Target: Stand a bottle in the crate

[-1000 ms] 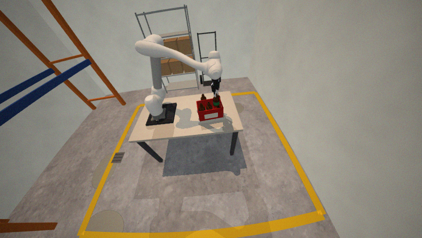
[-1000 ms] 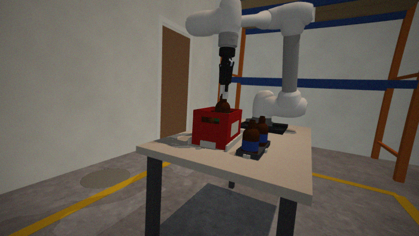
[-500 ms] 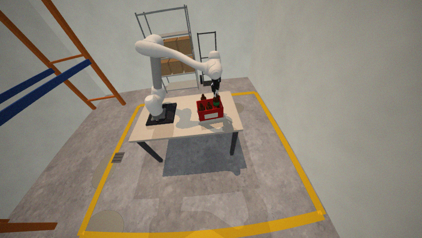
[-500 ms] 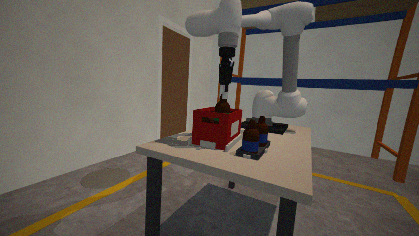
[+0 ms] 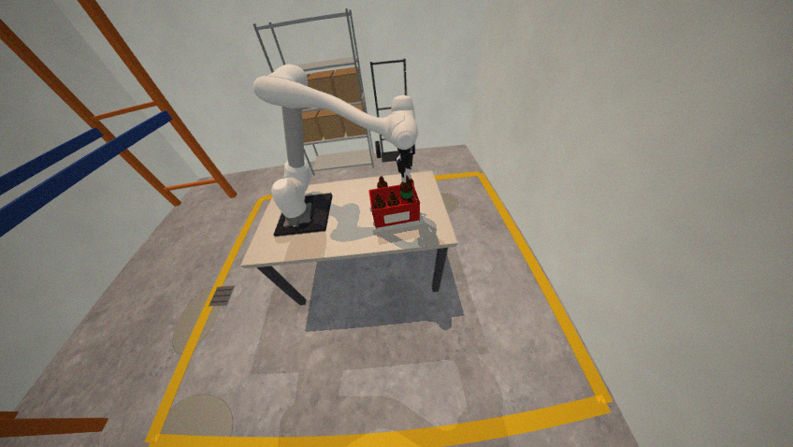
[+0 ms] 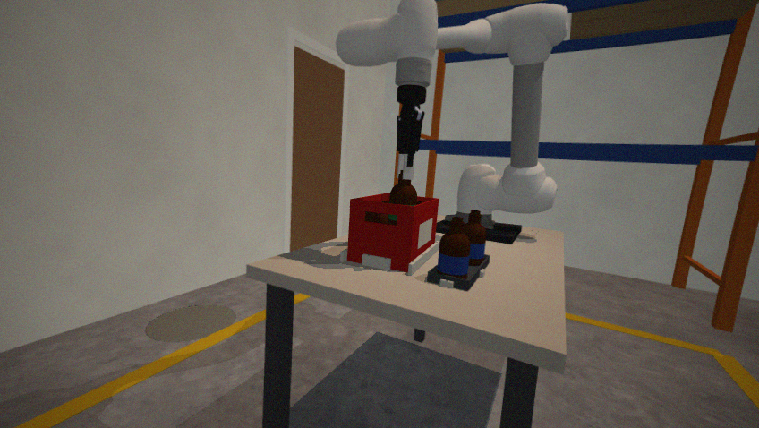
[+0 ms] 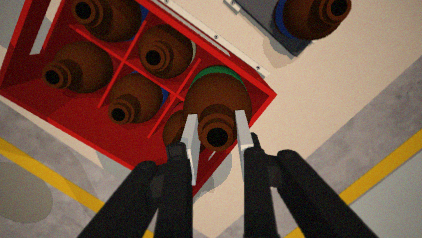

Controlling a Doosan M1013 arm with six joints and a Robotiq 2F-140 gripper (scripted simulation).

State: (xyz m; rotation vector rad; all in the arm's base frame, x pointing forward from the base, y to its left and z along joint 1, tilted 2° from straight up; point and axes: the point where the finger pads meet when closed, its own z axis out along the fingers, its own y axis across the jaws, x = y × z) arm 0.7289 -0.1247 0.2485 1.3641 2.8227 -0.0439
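Red crate, brown bottles, yellow floor lines.

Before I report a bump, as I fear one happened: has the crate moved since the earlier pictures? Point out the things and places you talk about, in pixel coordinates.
No. The crate (image 5: 378, 220) (image 6: 380, 239) (image 7: 115, 135) keeps its place against the table's (image 5: 355, 247) (image 6: 510, 303) (image 7: 320, 75) near edge in the exterior view.
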